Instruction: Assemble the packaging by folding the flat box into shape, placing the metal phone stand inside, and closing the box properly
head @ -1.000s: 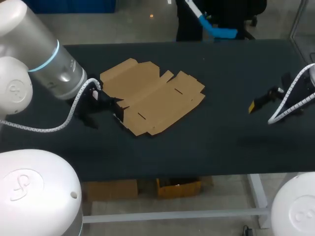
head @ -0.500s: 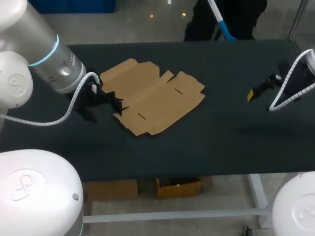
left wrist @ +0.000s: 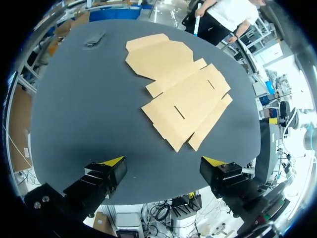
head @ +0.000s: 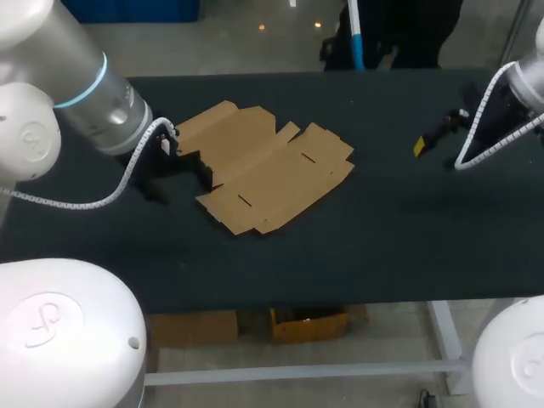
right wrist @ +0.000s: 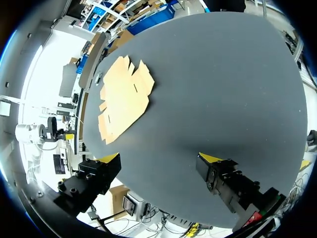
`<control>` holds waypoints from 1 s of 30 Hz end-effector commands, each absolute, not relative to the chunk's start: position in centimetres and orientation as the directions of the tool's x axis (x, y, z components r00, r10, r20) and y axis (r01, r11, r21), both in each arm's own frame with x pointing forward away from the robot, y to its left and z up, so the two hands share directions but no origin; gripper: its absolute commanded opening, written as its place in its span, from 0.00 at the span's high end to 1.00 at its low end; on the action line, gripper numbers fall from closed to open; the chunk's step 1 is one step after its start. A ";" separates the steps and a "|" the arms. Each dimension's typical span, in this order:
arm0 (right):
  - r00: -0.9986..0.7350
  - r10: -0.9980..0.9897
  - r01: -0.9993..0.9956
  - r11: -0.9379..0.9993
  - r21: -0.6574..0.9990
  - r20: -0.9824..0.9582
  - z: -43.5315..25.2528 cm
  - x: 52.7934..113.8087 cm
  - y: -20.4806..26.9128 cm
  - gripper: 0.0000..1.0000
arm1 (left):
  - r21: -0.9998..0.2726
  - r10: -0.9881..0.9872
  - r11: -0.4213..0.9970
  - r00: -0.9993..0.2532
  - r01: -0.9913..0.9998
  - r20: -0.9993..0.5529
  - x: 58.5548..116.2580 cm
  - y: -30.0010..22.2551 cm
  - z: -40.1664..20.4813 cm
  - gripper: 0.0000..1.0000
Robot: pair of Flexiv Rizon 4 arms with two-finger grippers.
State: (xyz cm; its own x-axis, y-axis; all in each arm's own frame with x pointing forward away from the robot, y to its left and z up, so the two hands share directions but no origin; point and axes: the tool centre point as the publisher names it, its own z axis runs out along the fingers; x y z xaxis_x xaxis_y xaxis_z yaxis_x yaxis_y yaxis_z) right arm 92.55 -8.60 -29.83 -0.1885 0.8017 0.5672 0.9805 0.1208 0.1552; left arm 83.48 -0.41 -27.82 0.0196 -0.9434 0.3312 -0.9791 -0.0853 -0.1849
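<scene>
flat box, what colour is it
Plain brown cardboard flat box, lying unfolded on the dark table; clearest in the left wrist view.

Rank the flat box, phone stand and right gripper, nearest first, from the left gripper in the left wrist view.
1. flat box, straight ahead.
2. phone stand, farther off, at the edge of the table.
3. right gripper, past the other end.
</scene>
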 end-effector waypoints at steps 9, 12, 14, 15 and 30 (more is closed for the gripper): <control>-0.224 0.786 0.970 0.236 0.055 0.576 -29.7 94.4 -7.2 0.00 | -0.154 -0.943 -0.099 0.043 -0.983 0.329 84.5 -0.7 -27.6 0.00; -0.224 0.786 0.970 0.236 0.055 0.576 -29.7 94.4 -7.2 0.00 | -0.154 -0.943 -0.099 0.043 -0.983 0.329 84.5 -0.7 -27.6 0.00; -0.224 0.786 0.970 0.236 0.055 0.576 -29.7 94.4 -7.2 0.00 | -0.154 -0.943 -0.099 0.043 -0.983 0.329 84.5 -0.7 -27.6 0.00; -0.224 0.786 0.970 0.236 0.055 0.576 -29.7 94.4 -7.2 0.00 | -0.154 -0.943 -0.099 0.043 -0.983 0.329 84.5 -0.7 -27.6 0.00; -0.242 0.782 0.965 0.253 0.062 0.574 -29.5 94.2 -6.8 0.00 | -0.131 -0.928 -0.103 0.048 -0.986 0.369 84.1 -1.8 -29.2 0.00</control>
State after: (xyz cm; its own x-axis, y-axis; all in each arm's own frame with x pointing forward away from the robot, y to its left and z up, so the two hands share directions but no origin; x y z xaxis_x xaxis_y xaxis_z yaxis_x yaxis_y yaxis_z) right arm 94.11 -6.95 -29.72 -0.2404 0.7813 0.5760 0.9666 0.2473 0.0679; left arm 83.79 -1.49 -27.97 0.0455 -0.9332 0.3564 -0.9867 -0.0977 -0.1297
